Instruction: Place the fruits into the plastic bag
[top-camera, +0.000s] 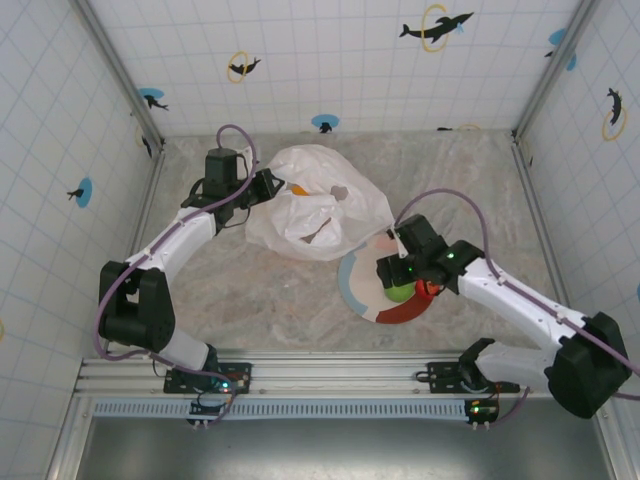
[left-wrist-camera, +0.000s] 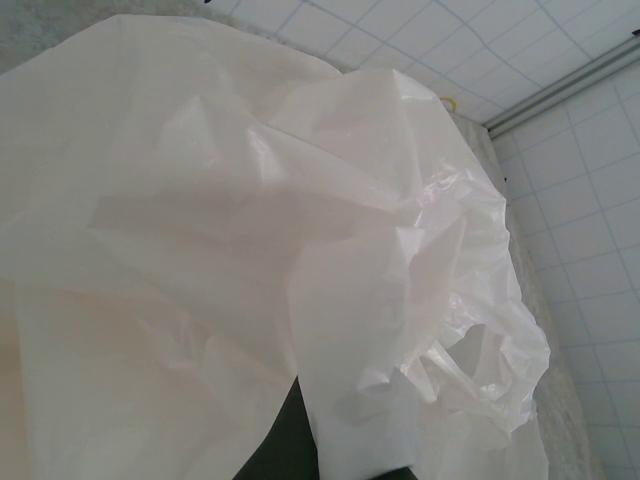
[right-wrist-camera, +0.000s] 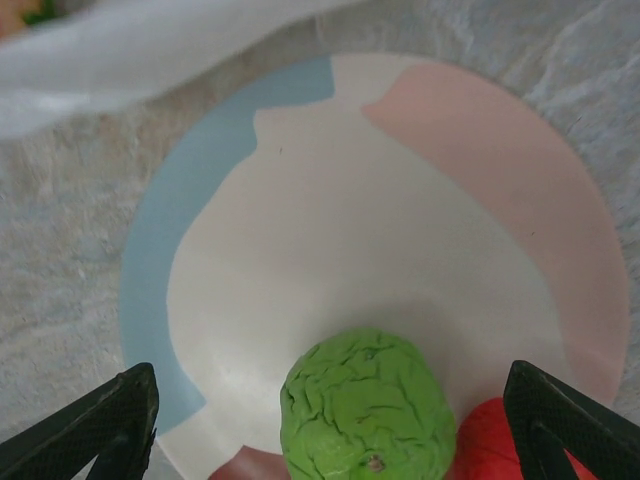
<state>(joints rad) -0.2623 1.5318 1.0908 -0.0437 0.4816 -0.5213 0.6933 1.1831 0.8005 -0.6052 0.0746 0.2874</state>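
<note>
While my left jaws pinch the part-filled plastic bag (top-camera: 320, 210) mid-frame, my right jaws stand spread around a green fruit (right-wrist-camera: 365, 410), one red fruit (right-wrist-camera: 495, 445) beside it

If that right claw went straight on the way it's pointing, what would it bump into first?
Most likely the green fruit, which lies on the plate centred before the open right gripper; exact depth is unclear.

The marbled table (top-camera: 260, 300) carries the plastic bag (top-camera: 320, 215) and plate (top-camera: 350, 285).
</note>
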